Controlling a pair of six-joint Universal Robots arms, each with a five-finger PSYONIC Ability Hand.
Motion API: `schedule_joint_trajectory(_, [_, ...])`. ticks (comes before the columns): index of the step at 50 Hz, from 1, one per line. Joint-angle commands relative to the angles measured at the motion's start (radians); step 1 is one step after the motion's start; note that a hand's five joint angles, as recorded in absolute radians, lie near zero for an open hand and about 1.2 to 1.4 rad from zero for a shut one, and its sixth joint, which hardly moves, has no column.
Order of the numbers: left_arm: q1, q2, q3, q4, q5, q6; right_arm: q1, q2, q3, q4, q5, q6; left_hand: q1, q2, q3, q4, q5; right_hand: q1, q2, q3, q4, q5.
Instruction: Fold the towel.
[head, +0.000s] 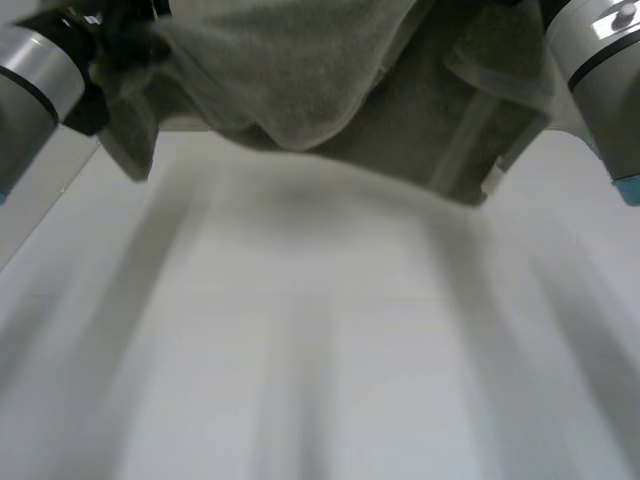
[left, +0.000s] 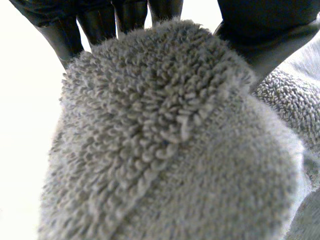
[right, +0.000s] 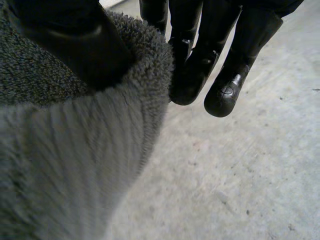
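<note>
While left hand (left: 270, 30) and right hand (right: 65, 50) each pinch the towel (head: 300, 90) between thumb and fingers (right: 225, 95), it hangs bunched below them above the tabletop (head: 320, 350); folding judged barely begun.

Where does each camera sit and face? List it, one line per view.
Head view: between and behind the arms, facing down at the table; left arm and right arm show.
Left wrist view: along the left robot hand, pinching the towel.
Right wrist view: along the right robot hand, pinching towel too.
Shared: the towel.
</note>
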Motion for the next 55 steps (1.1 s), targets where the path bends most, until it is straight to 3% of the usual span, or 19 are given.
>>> schedule_joint_trajectory(1, [0.016,0.065,-0.167,0.154,0.014,-0.038,-0.026,-0.011,0.110,0.113,-0.098,0.043,0.033,0.056,0.057,0.018,0.048,0.081,0.093,0.073,0.065,0.073])
schedule_joint_trajectory(7, [0.046,0.057,-0.360,0.168,0.108,-0.037,-0.026,0.022,0.195,0.246,-0.181,-0.005,0.027,0.050,0.051,0.012,0.042,0.081,0.093,0.073,0.065,0.073])
schedule_joint_trajectory(11, [0.060,0.037,-0.462,0.170,0.176,-0.023,-0.026,0.049,0.319,0.364,-0.204,-0.168,0.021,0.044,0.045,0.006,0.036,0.081,0.093,0.073,0.065,0.073])
schedule_joint_trajectory(13, [0.065,0.019,-0.542,0.162,0.234,0.023,-0.028,0.051,0.357,0.403,-0.202,-0.247,0.021,0.044,0.045,0.006,0.036,0.081,0.093,0.073,0.065,0.073])
schedule_joint_trajectory(15, [0.071,0.019,-0.572,0.154,0.254,0.047,-0.032,0.046,0.405,0.491,-0.195,-0.400,0.021,0.044,0.045,0.006,0.036,0.081,0.093,0.073,0.065,0.073])
schedule_joint_trajectory(17, [0.082,0.021,-0.606,0.141,0.273,0.080,-0.039,0.040,0.414,0.542,-0.198,-0.452,0.027,0.050,0.051,0.012,0.042,0.081,0.093,0.073,0.065,0.073])
schedule_joint_trajectory(21, [0.118,0.034,-0.639,0.058,0.302,0.179,-0.049,-0.003,0.362,0.627,-0.212,-0.424,0.030,0.053,0.054,0.015,0.045,0.081,0.093,0.073,0.065,0.073])
schedule_joint_trajectory(29, [0.155,0.022,-0.502,-0.036,0.293,0.226,-0.085,0.009,0.209,0.584,-0.241,-0.220,0.021,0.044,0.045,0.006,0.036,0.081,0.093,0.073,0.065,0.073])
schedule_joint_trajectory(38, [0.146,-0.197,-0.354,-0.040,0.258,0.230,-0.033,0.257,0.112,0.438,-0.184,-0.212,-0.073,-0.050,-0.049,-0.088,-0.058,0.081,0.093,0.073,0.065,0.073])
schedule_joint_trajectory(40, [0.143,-0.277,-0.293,-0.050,0.206,0.230,-0.016,0.294,0.103,0.400,-0.163,-0.213,-0.257,-0.234,-0.233,-0.272,-0.242,0.081,0.093,0.073,0.065,0.073])
schedule_joint_trajectory(43, [0.140,-0.327,-0.248,-0.051,0.151,0.232,0.015,0.341,0.093,0.325,-0.109,-0.213,-0.454,-0.431,-0.430,-0.469,-0.439,0.081,0.093,0.073,0.065,0.073])
schedule_joint_trajectory(50, [0.137,-0.332,-0.225,-0.051,0.124,0.224,0.030,0.356,0.116,0.256,-0.069,-0.204,-0.484,-0.461,-0.460,-0.498,-0.469,0.081,0.093,0.073,0.065,0.073])
schedule_joint_trajectory(51, [0.135,-0.328,-0.224,-0.050,0.121,0.225,0.032,0.353,0.121,0.254,-0.064,-0.203,-0.673,-0.650,-0.649,-0.688,-0.658,-0.110,-0.098,-0.118,-0.126,-0.118])
schedule_joint_trajectory(52, [0.135,-0.328,-0.224,-0.050,0.121,0.225,0.032,0.353,0.121,0.254,-0.064,-0.203,-0.675,-0.652,-0.651,-0.690,-0.660,-0.112,-0.100,-0.120,-0.127,-0.120])
schedule_joint_trajectory(53, [0.135,-0.322,-0.224,-0.050,0.115,0.227,0.032,0.347,0.124,0.254,-0.058,-0.203,-1.007,-0.985,-0.983,-1.022,-0.992,-0.670,-0.658,-0.678,-0.686,-0.678])
schedule_joint_trajectory(54, [0.135,-0.322,-0.224,-0.050,0.115,0.227,0.032,0.341,0.129,0.256,-0.043,-0.201,-1.007,-0.985,-0.983,-1.022,-0.992,-1.141,-1.129,-1.149,-1.156,-1.149])
schedule_joint_trajectory(55, [0.135,-0.314,-0.222,-0.051,0.109,0.226,0.032,0.341,0.129,0.256,-0.043,-0.201,-1.001,-0.978,-0.977,-1.016,-0.986,-1.141,-1.129,-1.149,-1.156,-1.149])
